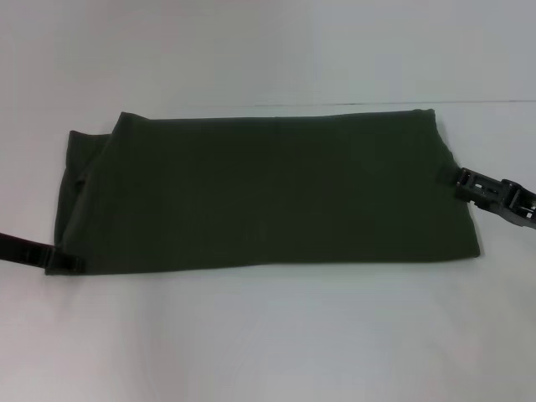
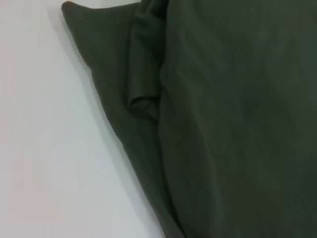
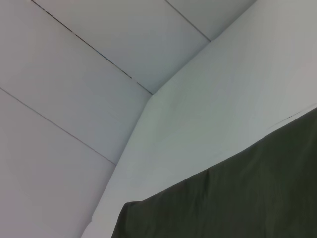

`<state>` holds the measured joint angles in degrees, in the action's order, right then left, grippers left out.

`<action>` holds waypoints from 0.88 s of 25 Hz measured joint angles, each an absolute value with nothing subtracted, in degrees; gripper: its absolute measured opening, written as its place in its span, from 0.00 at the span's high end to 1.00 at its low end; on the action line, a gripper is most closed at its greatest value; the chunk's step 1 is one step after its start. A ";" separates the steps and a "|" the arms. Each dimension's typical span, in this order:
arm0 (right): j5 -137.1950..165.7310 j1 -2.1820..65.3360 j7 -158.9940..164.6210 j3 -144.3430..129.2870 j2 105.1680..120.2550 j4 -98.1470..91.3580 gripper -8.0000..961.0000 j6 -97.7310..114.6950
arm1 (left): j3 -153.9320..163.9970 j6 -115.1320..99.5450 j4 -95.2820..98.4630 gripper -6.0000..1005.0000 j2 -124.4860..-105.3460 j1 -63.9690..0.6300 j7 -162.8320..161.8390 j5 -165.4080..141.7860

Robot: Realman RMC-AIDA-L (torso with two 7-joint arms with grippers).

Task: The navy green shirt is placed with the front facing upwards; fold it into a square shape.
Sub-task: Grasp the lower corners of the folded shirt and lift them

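The navy green shirt [image 1: 268, 193] lies flat on the white table as a wide rectangle, plain dark olive side up, with no lettering or collar showing. A folded layer sticks out along its left end. My left gripper [image 1: 71, 264] rests at the shirt's near-left corner, touching the cloth. My right gripper [image 1: 463, 178] hovers above the middle of the shirt's right edge. The left wrist view is filled with the shirt [image 2: 223, 124] and its layered left-end folds. The right wrist view catches one corner of the shirt [image 3: 237, 198] against the table.
The white table [image 1: 268, 335] extends in front of the shirt and on both sides. Behind it stands a pale panelled wall [image 3: 74, 74], with the table's far edge just beyond the shirt.
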<state>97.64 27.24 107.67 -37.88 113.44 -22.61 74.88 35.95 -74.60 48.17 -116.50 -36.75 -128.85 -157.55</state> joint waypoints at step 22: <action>97.60 27.25 108.15 -37.40 113.41 -22.81 0.05 74.55 | 35.73 -75.02 48.17 0.89 -116.54 -36.91 -128.38 -157.05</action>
